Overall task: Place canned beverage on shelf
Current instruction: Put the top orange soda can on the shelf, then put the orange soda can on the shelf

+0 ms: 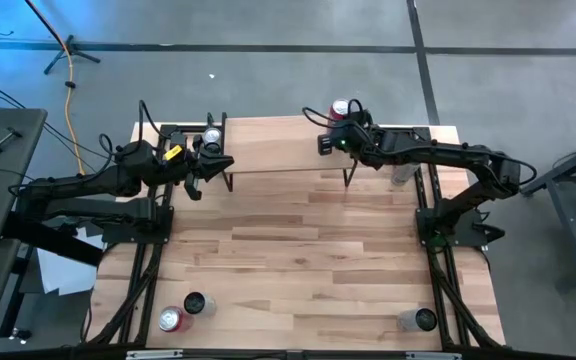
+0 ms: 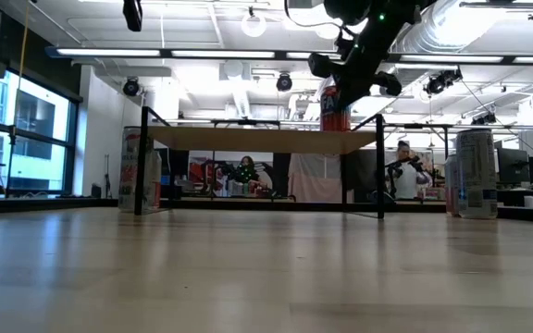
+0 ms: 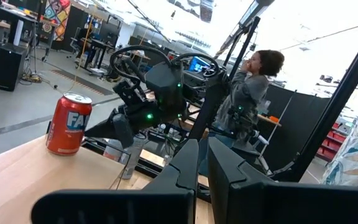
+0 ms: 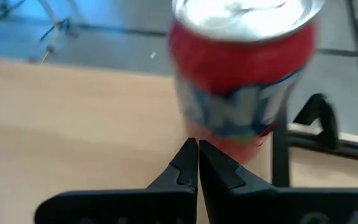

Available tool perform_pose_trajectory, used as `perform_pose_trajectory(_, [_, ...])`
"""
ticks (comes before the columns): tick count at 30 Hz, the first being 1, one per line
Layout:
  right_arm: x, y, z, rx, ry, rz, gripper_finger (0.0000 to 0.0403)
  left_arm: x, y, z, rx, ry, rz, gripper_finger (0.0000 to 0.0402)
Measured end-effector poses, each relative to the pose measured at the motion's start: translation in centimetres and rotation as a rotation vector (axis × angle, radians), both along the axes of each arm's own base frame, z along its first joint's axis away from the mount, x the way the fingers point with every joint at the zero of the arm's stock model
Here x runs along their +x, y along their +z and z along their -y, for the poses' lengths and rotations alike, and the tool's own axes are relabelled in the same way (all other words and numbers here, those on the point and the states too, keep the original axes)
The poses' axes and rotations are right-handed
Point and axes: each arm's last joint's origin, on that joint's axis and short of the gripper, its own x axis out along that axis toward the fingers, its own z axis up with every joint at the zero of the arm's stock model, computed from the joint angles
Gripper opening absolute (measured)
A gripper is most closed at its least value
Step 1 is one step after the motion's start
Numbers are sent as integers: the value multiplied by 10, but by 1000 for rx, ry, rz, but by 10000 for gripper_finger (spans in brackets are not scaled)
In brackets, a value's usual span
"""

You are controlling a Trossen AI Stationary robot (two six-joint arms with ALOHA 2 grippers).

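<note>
A red can (image 1: 340, 108) stands upright on the far right end of the shelf (image 1: 288, 150), a wood plank on black wire legs at the table's far edge. It also shows in the right wrist view (image 4: 244, 74) and the low view (image 2: 334, 106). My right gripper (image 4: 197, 163) is shut, with its tips at the can's lower side; it also shows in the high view (image 1: 330, 135). My left gripper (image 3: 202, 149) is shut and empty, above the shelf's left end (image 1: 200, 165). My right gripper points its shut fingertips (image 3: 89, 130) at the red can's lower side wall (image 4: 229, 140), coming slanting from the table's near side. I cannot tell whether they touch it. The can stands upright on the shelf top.
A silver-topped can (image 1: 211, 135) stands by the shelf's left end and a pale can (image 1: 403, 172) by its right end. A red can (image 1: 173, 320), a dark can (image 1: 198, 303) and a grey can (image 1: 418, 320) stand near the front edge. A person (image 3: 247, 93) is beyond the table.
</note>
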Motion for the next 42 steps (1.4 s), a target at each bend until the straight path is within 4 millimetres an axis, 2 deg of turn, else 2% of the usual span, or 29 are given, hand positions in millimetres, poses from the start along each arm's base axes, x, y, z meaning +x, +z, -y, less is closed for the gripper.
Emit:
perform_pose_trajectory(3, [-1, 2, -10, 52, 103, -19, 0, 0, 0, 0, -1, -9, 1, 3])
perform_pose_trajectory(6, [-6, 13, -25, 71, 200, 2, 0, 0, 0, 1, -35, -45, 6, 3])
perform_pose_trajectory(13, [-30, 58, -72, 47, 568, 133, 0, 0, 0, 2, -38, -77, 5, 3])
perform_pose_trajectory(19, [-43, 91, -103, -70, 747, 315, 0, 0, 0, 2, -18, -74, 2, 3])
perform_pose_trajectory(24, [-41, 98, -110, -135, 801, 360, 0, 0, 0, 2, 21, -67, -3, 4])
perform_pose_trajectory(37, [-39, 97, -110, -121, 804, 357, 0, 0, 0, 2, 39, -58, -5, 7])
perform_pose_trajectory(42, [-40, 97, -110, -122, 802, 357, 1, 0, 0, 2, 18, -59, -2, 46])
